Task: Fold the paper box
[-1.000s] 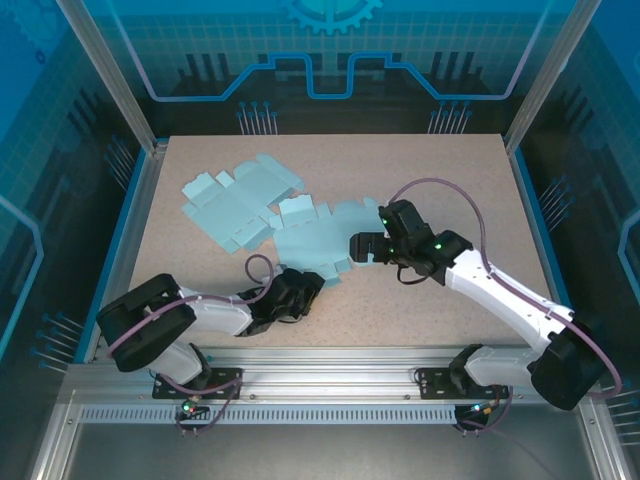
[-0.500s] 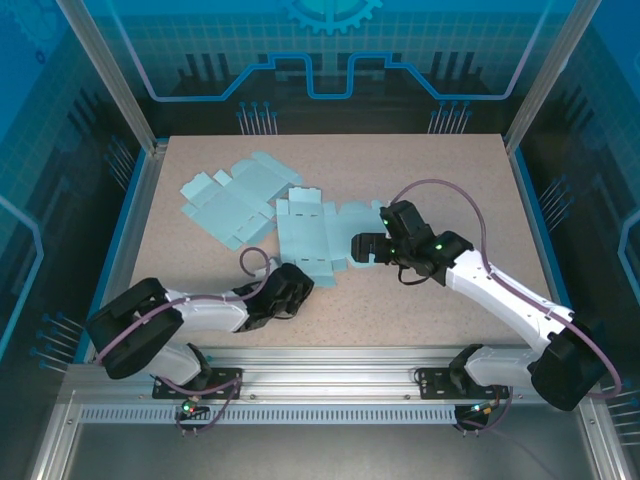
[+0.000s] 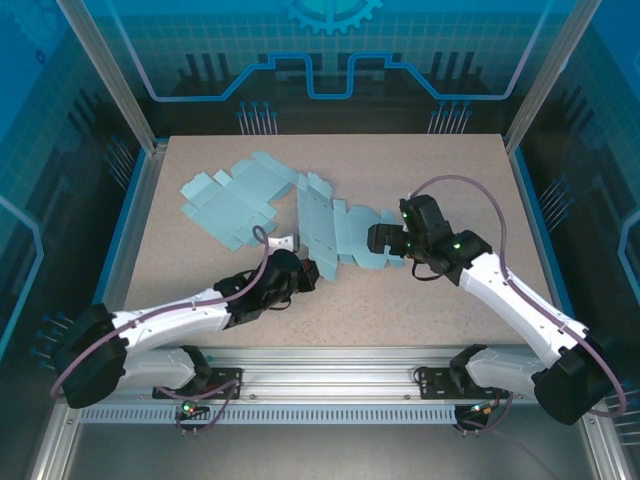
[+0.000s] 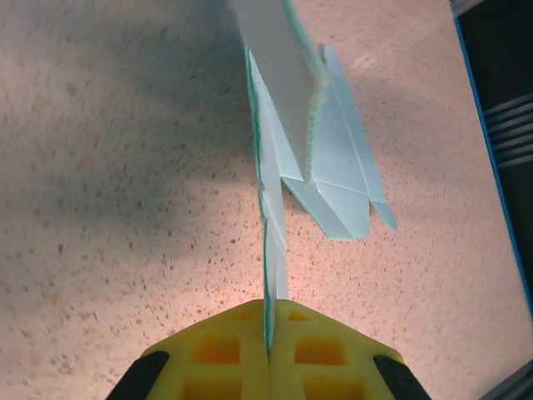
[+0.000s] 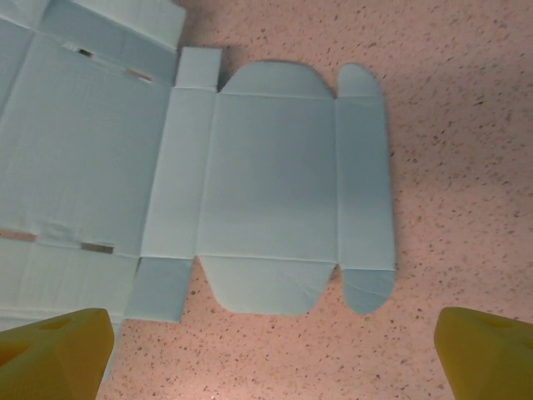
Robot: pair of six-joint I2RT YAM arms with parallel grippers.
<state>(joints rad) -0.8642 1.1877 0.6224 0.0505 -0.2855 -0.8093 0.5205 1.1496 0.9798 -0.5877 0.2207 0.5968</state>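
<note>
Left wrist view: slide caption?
Left claw shut on an edge of the paper box, sheet standing up from the table.

No text, label, brand, number or sign can be read on the box blank (image 3: 340,235), the spare blank (image 3: 235,205) or the table (image 3: 450,170).

The flat paper box sheet (image 3: 345,235) is pale blue. The table top (image 3: 450,170) is sandy pink with dark speckles.
</note>
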